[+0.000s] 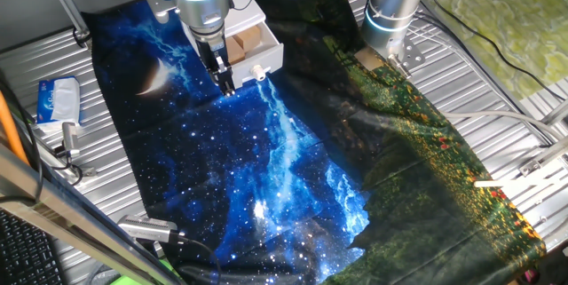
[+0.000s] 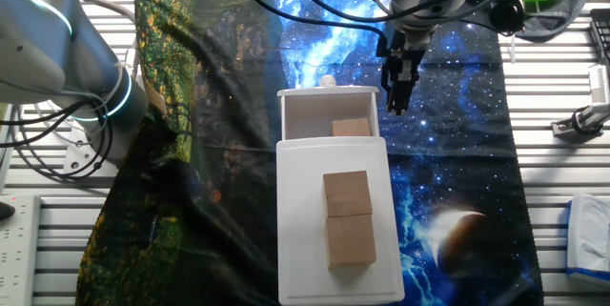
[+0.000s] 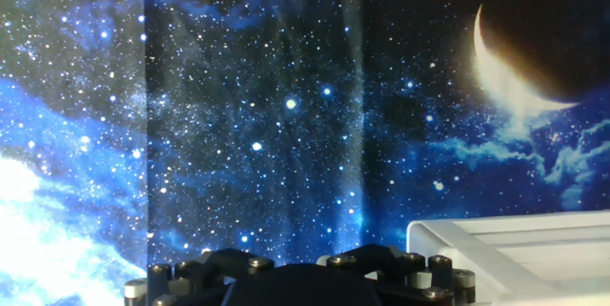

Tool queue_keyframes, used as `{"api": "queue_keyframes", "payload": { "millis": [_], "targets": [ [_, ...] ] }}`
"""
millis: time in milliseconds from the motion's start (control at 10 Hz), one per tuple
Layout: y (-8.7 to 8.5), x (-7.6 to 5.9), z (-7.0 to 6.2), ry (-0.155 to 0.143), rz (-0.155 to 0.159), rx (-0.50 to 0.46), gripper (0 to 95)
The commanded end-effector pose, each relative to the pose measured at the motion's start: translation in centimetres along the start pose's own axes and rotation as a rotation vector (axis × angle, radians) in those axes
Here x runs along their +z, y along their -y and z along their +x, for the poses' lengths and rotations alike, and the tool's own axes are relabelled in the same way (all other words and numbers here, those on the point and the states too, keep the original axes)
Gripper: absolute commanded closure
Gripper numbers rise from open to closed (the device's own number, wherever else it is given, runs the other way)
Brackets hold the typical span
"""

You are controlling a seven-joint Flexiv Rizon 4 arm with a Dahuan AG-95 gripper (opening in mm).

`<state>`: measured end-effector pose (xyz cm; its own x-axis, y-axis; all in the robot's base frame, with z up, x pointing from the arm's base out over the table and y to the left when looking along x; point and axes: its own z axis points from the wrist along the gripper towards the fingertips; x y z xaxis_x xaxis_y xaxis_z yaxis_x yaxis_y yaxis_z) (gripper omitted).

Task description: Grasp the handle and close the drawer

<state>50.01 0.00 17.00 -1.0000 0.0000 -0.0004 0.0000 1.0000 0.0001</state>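
The white drawer (image 2: 329, 115) stands pulled out of the white mini cabinet (image 2: 295, 249), showing its white inner walls. The handle (image 2: 328, 82), a tiny white knob, sticks out of the drawer front; it shows in both fixed views (image 1: 259, 74). My gripper (image 2: 398, 91) hangs well above the cloth beside the drawer's front corner, apart from the knob, its fingers slightly parted and empty. In one fixed view the gripper (image 1: 226, 81) is left of the drawer (image 1: 253, 50). The hand view shows only a drawer corner (image 3: 505, 249) and the fingertips; the knob is out of view.
Two tan blocks lie in the drawer and two tan blocks (image 2: 348, 215) sit on the cabinet top. A starry blue cloth (image 1: 257, 170) covers the table. A second robot arm's base (image 1: 390, 19) stands at the cloth's dark green side. Cables and a white pack (image 1: 58, 100) lie at the edges.
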Motion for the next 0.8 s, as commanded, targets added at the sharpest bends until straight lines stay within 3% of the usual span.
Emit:
{"api": "queue_keyframes", "payload": {
  "millis": [100,800],
  "targets": [
    [0.0,-0.01,0.01,0.037,-0.051,-0.176,95.0],
    [-0.01,-0.03,0.02,0.033,-0.048,-0.177,95.0]
  ]
}}
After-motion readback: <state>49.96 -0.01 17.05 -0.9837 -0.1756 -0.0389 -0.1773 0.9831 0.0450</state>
